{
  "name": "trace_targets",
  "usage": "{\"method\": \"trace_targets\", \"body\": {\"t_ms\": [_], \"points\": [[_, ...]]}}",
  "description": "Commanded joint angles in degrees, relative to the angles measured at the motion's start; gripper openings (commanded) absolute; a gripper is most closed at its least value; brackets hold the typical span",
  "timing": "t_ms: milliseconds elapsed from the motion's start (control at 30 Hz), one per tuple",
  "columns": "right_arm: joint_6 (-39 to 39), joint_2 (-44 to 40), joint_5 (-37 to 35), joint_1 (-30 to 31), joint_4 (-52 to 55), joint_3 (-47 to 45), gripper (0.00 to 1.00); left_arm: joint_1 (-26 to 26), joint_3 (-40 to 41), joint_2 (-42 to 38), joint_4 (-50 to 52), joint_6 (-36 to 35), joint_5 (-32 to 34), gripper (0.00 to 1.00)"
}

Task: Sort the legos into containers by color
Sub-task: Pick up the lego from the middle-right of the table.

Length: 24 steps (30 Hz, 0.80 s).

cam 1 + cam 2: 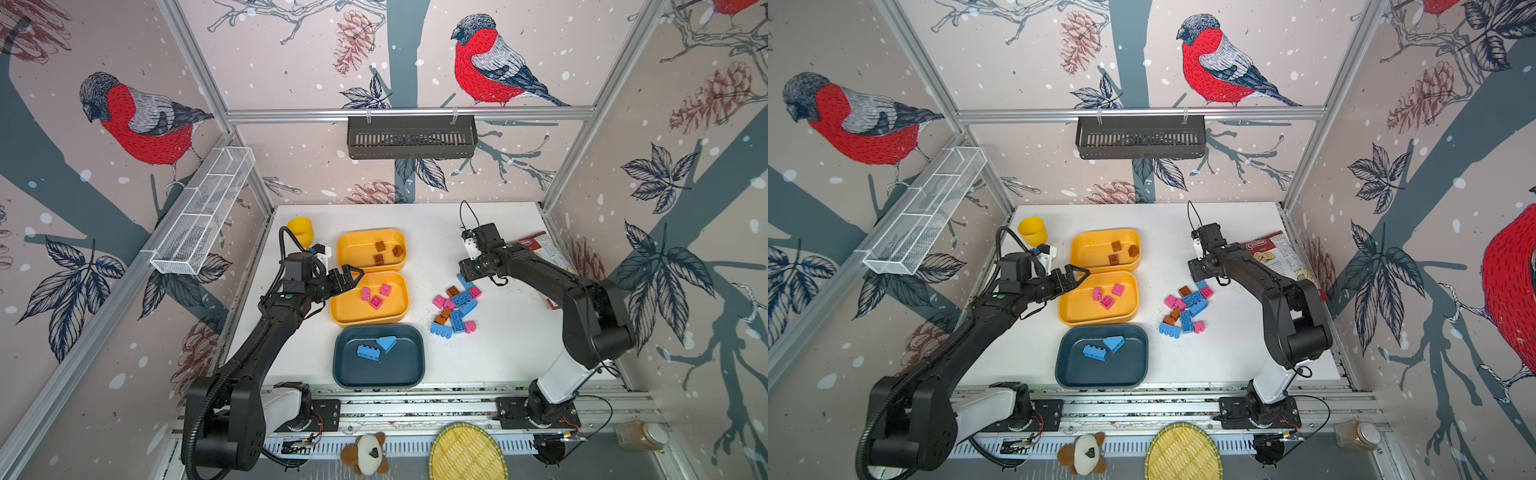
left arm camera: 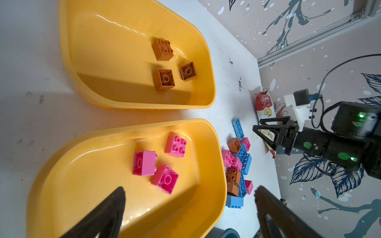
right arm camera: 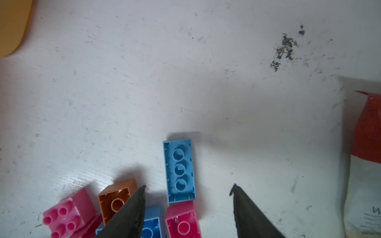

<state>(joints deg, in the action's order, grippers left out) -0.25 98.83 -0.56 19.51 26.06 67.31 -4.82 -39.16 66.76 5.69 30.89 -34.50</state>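
A heap of loose legos [image 1: 455,306], blue, pink and brown, lies on the white table right of the three containers. The far yellow tray [image 1: 353,245] holds three brown bricks [image 2: 165,61]. The middle yellow tray [image 1: 353,309] holds three pink bricks [image 2: 158,162]. The teal tray [image 1: 395,370] holds a blue brick and a blue wedge. My left gripper [image 1: 353,276] hovers open and empty over the middle tray's left rim. My right gripper [image 3: 189,186] stands open just above the heap's far end. An upside-down blue brick [image 3: 179,171] lies untouched between its fingertips.
A yellow goblet [image 1: 300,230] stands at the back left. A snack bag [image 1: 540,249] lies by the right wall behind the right arm. Off the table's front edge are a woven bamboo tray [image 1: 465,453], a plush toy [image 1: 368,453] and a jar [image 1: 642,434].
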Motion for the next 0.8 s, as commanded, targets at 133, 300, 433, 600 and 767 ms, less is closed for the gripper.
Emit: {"method": "trace_targets", "body": {"t_ms": [133, 300, 433, 600, 767], "points": [[-1.0, 5.4, -1.1, -0.2, -0.2, 2.2, 0.66, -0.4, -0.6, -0.1, -1.7, 0.6, -1.0, 0.97], [-1.3, 8.1, 0.1, -0.2, -0.5, 2.4, 0.62, -0.5, -0.7, 0.1, -1.7, 0.7, -1.0, 0.97], [-1.4, 9.1, -0.5, -0.3, -0.6, 2.2, 0.58, -0.6, -0.8, 0.1, -1.6, 0.6, -0.8, 0.97], [-1.3, 10.2, 0.9, -0.4, -0.9, 2.0, 0.54, -0.6, -0.8, 0.3, -1.4, 0.4, -0.5, 0.97], [-1.1, 10.8, 2.1, -0.7, -0.7, 2.0, 0.39, -0.6, -0.9, 0.2, -1.1, 0.2, -0.4, 0.97]]}}
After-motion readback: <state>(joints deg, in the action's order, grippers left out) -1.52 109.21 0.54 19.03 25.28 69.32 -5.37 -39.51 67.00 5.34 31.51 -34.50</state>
